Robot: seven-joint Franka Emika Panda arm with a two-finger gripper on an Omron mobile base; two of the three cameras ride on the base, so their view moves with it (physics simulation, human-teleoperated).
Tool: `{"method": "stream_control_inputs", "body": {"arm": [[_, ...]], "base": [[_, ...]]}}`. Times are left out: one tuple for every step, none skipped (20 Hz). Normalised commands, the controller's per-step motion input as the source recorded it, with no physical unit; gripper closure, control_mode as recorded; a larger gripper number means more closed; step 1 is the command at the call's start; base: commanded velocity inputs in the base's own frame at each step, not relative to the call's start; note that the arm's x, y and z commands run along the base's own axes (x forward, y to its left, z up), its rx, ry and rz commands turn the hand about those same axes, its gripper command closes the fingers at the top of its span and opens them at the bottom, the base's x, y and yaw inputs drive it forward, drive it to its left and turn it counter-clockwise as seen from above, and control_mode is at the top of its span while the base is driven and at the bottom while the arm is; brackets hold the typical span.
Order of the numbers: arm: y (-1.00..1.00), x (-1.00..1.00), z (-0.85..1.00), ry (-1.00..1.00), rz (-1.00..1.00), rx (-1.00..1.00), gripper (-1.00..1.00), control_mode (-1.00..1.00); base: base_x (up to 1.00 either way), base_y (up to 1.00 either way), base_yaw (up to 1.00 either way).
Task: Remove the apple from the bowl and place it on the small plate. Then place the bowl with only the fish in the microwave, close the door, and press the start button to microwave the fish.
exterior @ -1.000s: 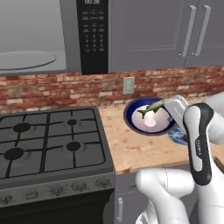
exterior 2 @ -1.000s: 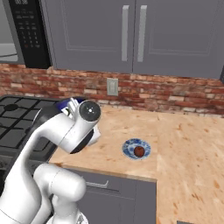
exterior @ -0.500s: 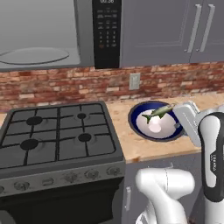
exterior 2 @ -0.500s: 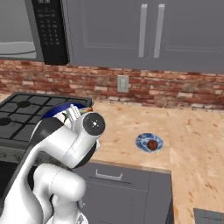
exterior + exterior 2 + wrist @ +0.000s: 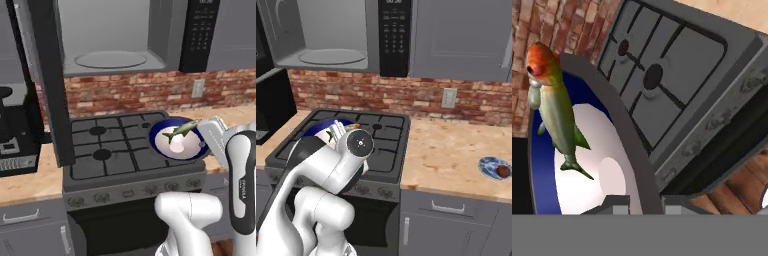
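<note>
My gripper (image 5: 203,144) is shut on the right rim of the dark blue bowl (image 5: 157,136) and holds it in the air over the stove's front right corner. The yellow-green fish (image 5: 180,131) lies across the bowl's white inside. In the hand view the bowl's rim (image 5: 626,131) runs between the fingertips of the gripper (image 5: 645,205), with the fish (image 5: 555,111) to the left. The microwave (image 5: 111,41) hangs above the stove with its door (image 5: 51,85) swung open to the left and the turntable (image 5: 110,59) bare. The apple (image 5: 503,171) rests on the small plate (image 5: 489,165) on the counter, far right.
The black gas stove (image 5: 107,147) lies below the bowl. A black keypad strip (image 5: 200,31) is at the microwave's right. A dark appliance (image 5: 15,132) stands on the left counter. The brick wall holds an outlet (image 5: 448,98). Wooden counter (image 5: 448,150) stretches right of the stove.
The base has driven left, so the whole scene slid right: the stove and the open microwave now stand in front. The bowl with the fish stays in the shut gripper.
</note>
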Motion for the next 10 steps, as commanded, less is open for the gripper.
{"method": "stream_control_inputs", "body": {"arm": [[0.00, 0.00, 0.00, 0.00, 0.00, 0.00, 1.00, 1.00], [0.00, 0.00, 0.00, 0.00, 0.00, 0.00, 1.00, 1.00], [0.00, 0.00, 0.00, 0.00, 0.00, 0.00, 1.00, 1.00], [0.00, 0.00, 0.00, 0.00, 0.00, 0.00, 1.00, 1.00], [0.00, 0.00, 0.00, 0.00, 0.00, 0.00, 1.00, 1.00], [0.00, 0.00, 0.00, 0.00, 0.00, 0.00, 1.00, 1.00], [0.00, 0.00, 0.00, 0.00, 0.00, 0.00, 1.00, 1.00], [0.00, 0.00, 0.00, 0.00, 0.00, 0.00, 1.00, 1.00], [0.00, 0.00, 0.00, 0.00, 0.00, 0.00, 1.00, 1.00], [0.00, 0.00, 0.00, 0.00, 0.00, 0.00, 1.00, 1.00]], "base": [[0.54, 0.86, -0.01], [0.58, 0.81, -0.01], [0.54, 0.71, 0.00], [0.53, 0.63, 0.00], [0.54, 0.53, 0.00], [0.61, 0.08, 0.00], [0.74, -0.01, 0.00], [0.79, -0.50, 0.00], [0.78, -0.76, 0.00], [0.68, -0.73, 0.00]]}}
